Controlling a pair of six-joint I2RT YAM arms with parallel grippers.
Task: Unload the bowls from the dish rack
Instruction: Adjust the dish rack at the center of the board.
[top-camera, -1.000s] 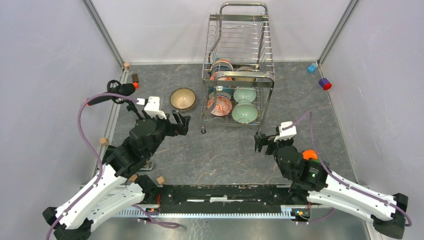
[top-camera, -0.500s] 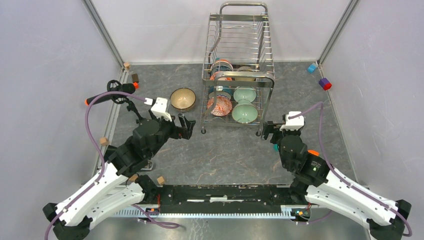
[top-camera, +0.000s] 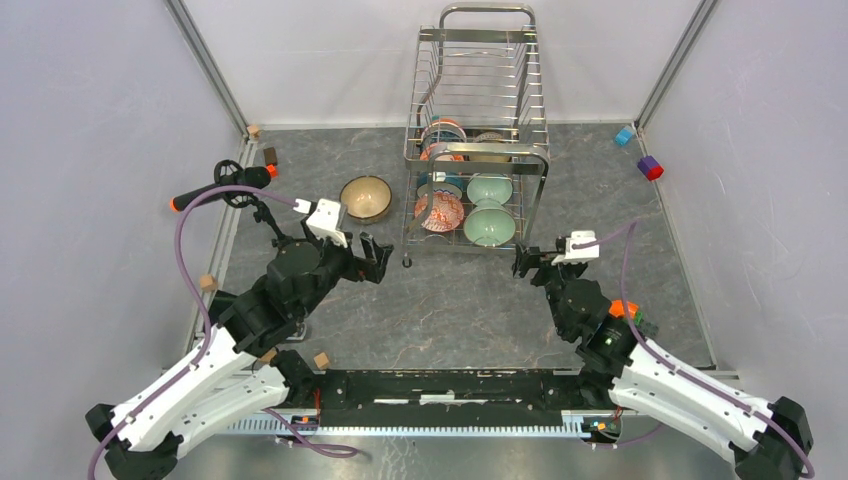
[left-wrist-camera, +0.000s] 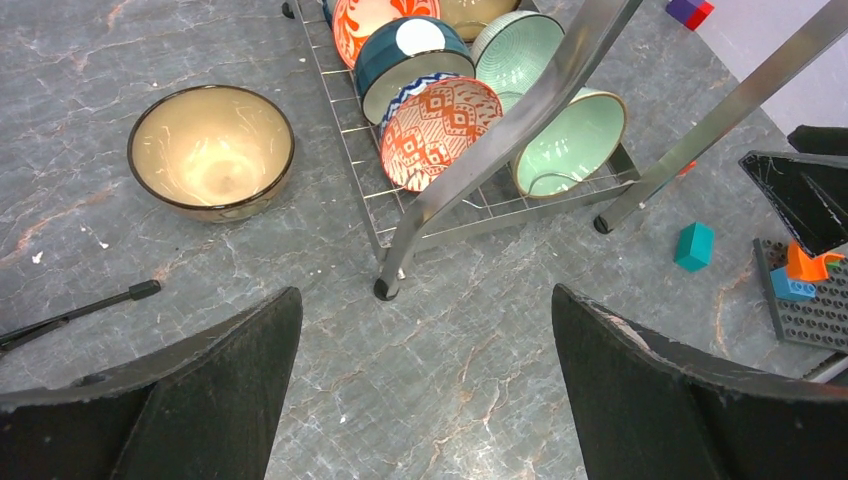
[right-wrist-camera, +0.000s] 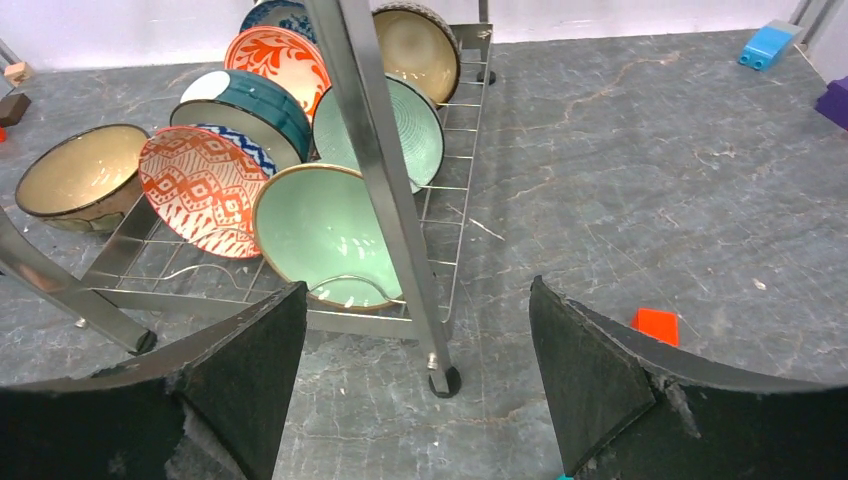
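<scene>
Evidently little is done: one tan bowl (top-camera: 365, 197) sits upright on the table (top-camera: 450, 310), just left of the rack (top-camera: 478, 150) and out of it. The rest is left to do. On the rack's lower tier, propped on edge, stand a red bowl (right-wrist-camera: 200, 190), a teal bowl (right-wrist-camera: 250, 100) behind it, two green bowls (right-wrist-camera: 320, 235) to their right, and farther back an orange bowl (right-wrist-camera: 275, 55) and a back tan bowl (right-wrist-camera: 415, 40).

The left gripper (top-camera: 375, 256) hovers near the rack's near-left leg, jaws spread wide, gripping and touching nothing. The right gripper (top-camera: 528, 262) hangs by the near-right leg, facing the front green bowl. Its jaws also stand well apart, empty and clear of the rack.
</scene>
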